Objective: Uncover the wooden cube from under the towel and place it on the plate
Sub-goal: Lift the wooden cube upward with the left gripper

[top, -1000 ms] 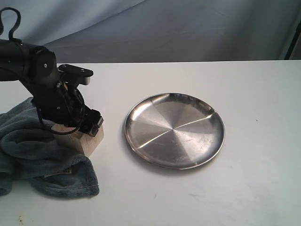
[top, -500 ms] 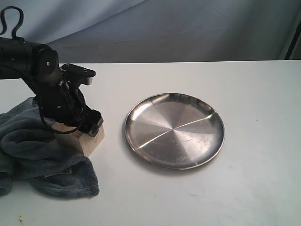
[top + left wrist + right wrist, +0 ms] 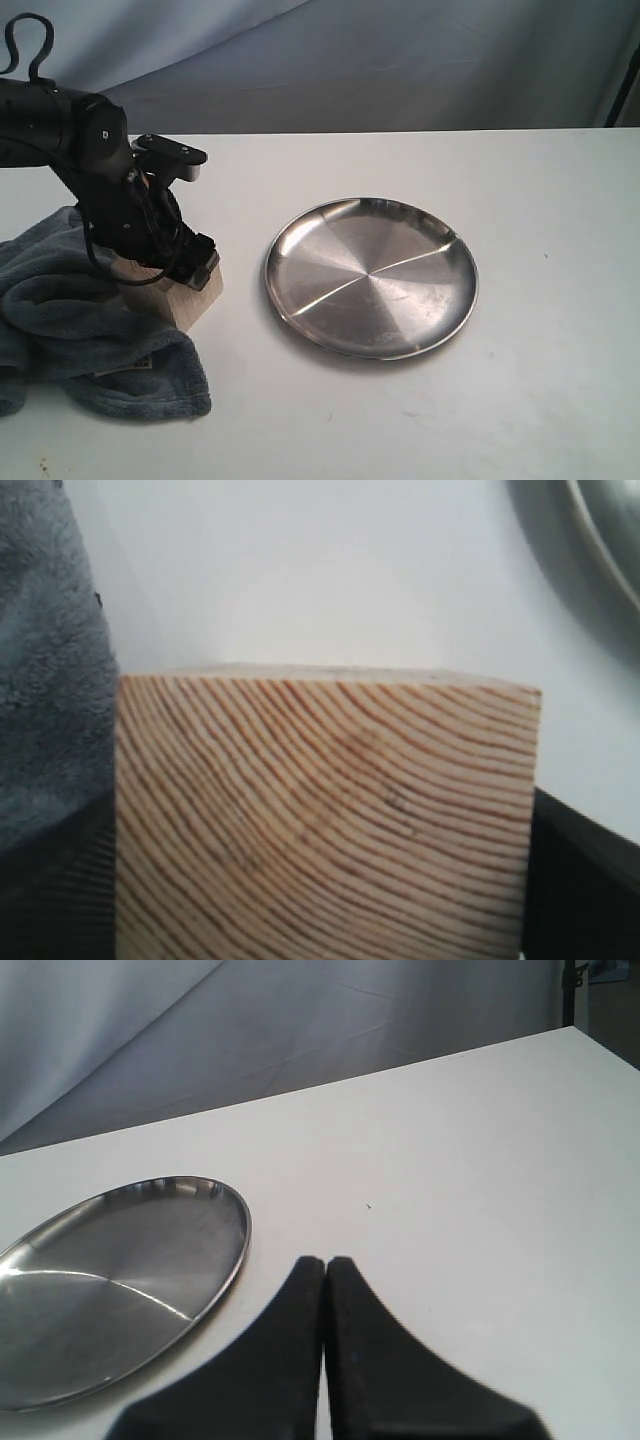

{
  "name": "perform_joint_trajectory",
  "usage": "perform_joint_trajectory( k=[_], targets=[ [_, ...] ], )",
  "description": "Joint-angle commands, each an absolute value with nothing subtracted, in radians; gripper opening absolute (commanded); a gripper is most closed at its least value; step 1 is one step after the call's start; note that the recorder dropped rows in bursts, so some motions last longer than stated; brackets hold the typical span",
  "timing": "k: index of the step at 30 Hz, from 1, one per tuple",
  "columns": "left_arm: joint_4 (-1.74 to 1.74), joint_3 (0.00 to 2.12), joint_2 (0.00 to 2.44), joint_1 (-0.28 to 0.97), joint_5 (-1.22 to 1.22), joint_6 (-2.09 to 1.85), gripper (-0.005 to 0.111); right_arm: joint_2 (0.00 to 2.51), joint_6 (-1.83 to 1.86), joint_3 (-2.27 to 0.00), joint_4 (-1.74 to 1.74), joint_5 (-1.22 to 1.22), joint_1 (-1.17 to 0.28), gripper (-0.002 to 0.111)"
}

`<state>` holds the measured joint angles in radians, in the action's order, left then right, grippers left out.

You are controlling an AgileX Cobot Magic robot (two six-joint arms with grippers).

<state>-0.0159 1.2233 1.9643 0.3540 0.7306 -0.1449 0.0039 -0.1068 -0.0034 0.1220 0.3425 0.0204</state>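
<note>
Tabletop [image 3: 560, 400] w/ cube [image 3: 330, 830]; grain wrist-cam only

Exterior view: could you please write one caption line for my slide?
Left gripper grips the uncovered wooden cube on the table beside the crumpled towel; the steel plate lies empty.

The left arm [image 3: 60, 125] reaches in from the side and bends steeply down at the wrist. The left gripper [image 3: 168, 272] points downward, its two fingers set against opposite sides of the wooden cube [image 3: 195, 297]. The right gripper [image 3: 324, 1265] hangs low, its fingers pinched together with the tips touching.
</note>
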Motion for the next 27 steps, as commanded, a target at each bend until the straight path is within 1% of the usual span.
perform_joint_trajectory(
  k=[1, 4, 10, 13, 15, 17, 22, 27],
  targets=[
    [-0.021, 1.203, 2.029, 0.361, 0.677, -0.161, 0.079, 0.0, -0.106, 0.0, 0.109, 0.34, 0.024, 0.0],
    [-0.021, 1.203, 2.029, 0.361, 0.677, -0.159, 0.082, 0.0, -0.106, 0.0, 0.109, 0.34, 0.024, 0.0],
    [-0.019, 1.203, 2.029, 0.361, 0.659, -0.159, 0.082, 0.0, -0.106, 0.0, 0.109, 0.34, 0.024, 0.0],
    [-0.019, 1.203, 2.029, 0.361, 0.653, -0.159, 0.081, 0.0, -0.106, 0.0, 0.109, 0.34, 0.024, 0.0],
    [-0.019, 1.203, 2.029, 0.361, 0.653, -0.159, 0.078, 0.0, -0.106, 0.0, 0.109, 0.34, 0.024, 0.0],
    [-0.019, 1.203, 2.029, 0.361, 0.653, -0.159, 0.069, 0.0, -0.106, 0.0, 0.109, 0.34, 0.024, 0.0],
    [-0.019, 1.203, 2.029, 0.361, 0.655, -0.159, 0.04, 0.0, -0.106, 0.0, 0.109, 0.34, 0.024, 0.0],
    [-0.019, 1.203, 2.029, 0.361, 0.652, -0.159, 0.019, 0.0, -0.106, 0.0, 0.109, 0.34, 0.024, 0.0]
  ],
)
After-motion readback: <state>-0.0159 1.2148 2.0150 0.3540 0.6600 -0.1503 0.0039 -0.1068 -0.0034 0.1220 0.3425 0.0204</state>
